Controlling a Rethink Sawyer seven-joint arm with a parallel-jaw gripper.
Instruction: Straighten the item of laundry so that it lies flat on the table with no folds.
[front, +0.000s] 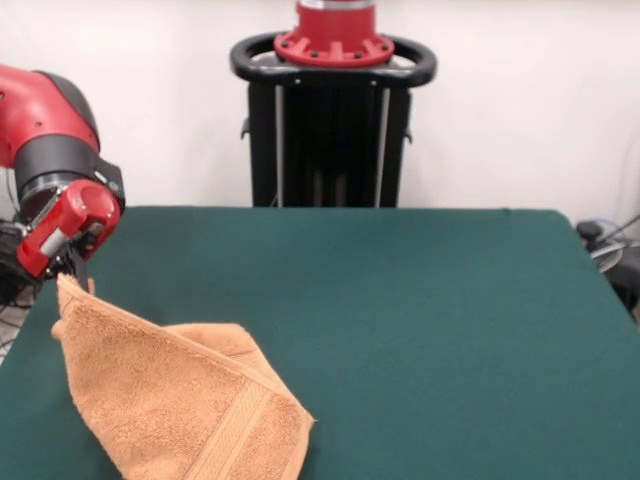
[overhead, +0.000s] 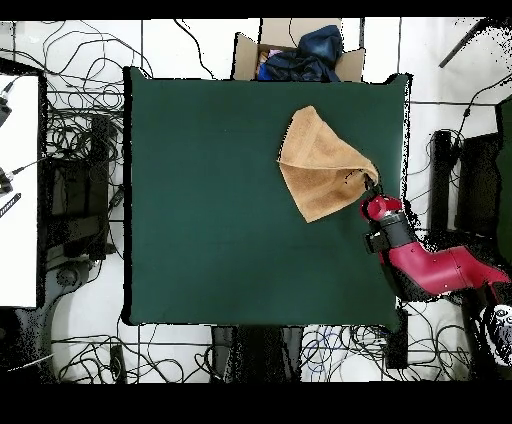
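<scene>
The item of laundry (front: 180, 405) is a peach-tan terry towel, folded over itself into a rough triangle at the near left of the green table (front: 420, 330). One corner is lifted up to my gripper (front: 75, 275), which is shut on that corner at the table's left edge. A woven border band runs across the lower fold. From above, the towel (overhead: 318, 165) lies near the table's (overhead: 220, 200) right side, and the gripper (overhead: 370, 190) holds its corner by the right edge, with the red arm reaching in from the lower right.
A cardboard box (overhead: 300, 55) with dark cloth in it stands just beyond the table's top edge in the overhead view. Cables cover the floor around the table. A white desk (overhead: 18, 190) stands at the left.
</scene>
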